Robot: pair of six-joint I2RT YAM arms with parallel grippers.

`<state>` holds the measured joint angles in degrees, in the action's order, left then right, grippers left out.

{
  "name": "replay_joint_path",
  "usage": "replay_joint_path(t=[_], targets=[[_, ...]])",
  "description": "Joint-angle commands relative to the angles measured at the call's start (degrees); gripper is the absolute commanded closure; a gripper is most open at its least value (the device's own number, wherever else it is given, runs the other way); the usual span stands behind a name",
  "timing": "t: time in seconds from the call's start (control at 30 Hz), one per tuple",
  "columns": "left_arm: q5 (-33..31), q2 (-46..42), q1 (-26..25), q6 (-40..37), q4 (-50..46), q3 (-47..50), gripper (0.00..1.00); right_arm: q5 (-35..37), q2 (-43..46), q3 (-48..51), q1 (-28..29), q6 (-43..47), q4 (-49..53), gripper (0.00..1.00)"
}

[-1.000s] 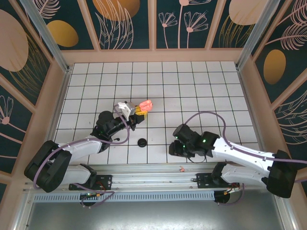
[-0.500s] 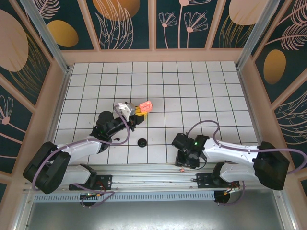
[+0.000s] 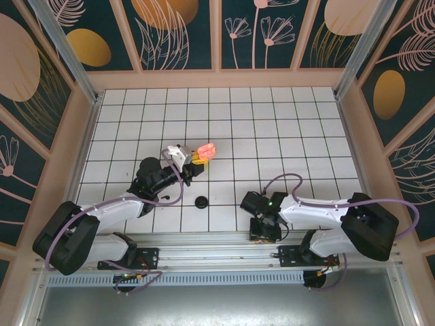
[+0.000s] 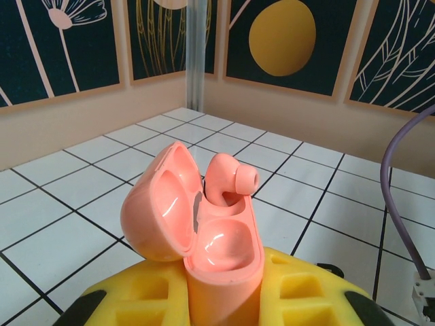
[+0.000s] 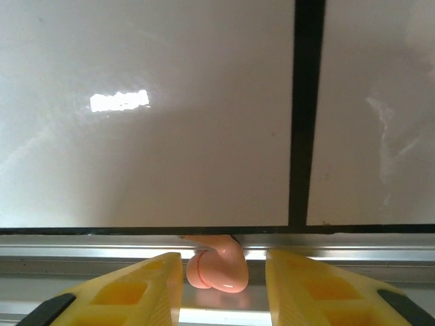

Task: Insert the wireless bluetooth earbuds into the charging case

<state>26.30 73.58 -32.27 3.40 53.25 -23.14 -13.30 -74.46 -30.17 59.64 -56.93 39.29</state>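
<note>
white floor tiles with black grid lines cover the table, walled in by dark teal panels painted with flowers. the right claw sits low at the near edge of the tiles, its two yellow fingers standing apart with a salmon-pink earbud between them. a thin gap shows on either side of the earbud, so this claw is open and grips nothing. that earbud lies on the metal rail just past the last row of tiles. the left claw is clamped on the base of the charging case and holds it upright. the lid is swung open to one side, and a second salmon-pink earbud sits in the far well with its tip poking up above the rim. seen from above, the case is left of the floor's middle, well apart from the right claw. a black round disc lies on a tile between the two arms, nearer the left one. a purple cable curves past the case on its right side.
</note>
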Motion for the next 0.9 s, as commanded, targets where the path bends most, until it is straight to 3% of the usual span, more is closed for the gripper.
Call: replay_joint_path(t=[0.0,0.3,0.67,0.87], targets=[[-0.5,-1.2,-0.2,-0.8,0.4,0.7,0.91,-1.2,-1.2,1.0,0.3,1.2,-0.7,0.64],[-0.7,-1.3,-0.2,-1.0,0.2,0.9,0.91,-0.4,-2.6,1.1,0.3,2.4,-1.0,0.76],[-0.7,-1.2,-0.2,-1.1,0.0,0.7,0.91,1.7,5.1,-6.8,0.2,4.2,4.5,0.78],[-0.3,-1.0,-0.2,-1.0,0.4,0.6,0.9,2.5,4.4,-13.5,-5.4,15.2,8.9,0.79]])
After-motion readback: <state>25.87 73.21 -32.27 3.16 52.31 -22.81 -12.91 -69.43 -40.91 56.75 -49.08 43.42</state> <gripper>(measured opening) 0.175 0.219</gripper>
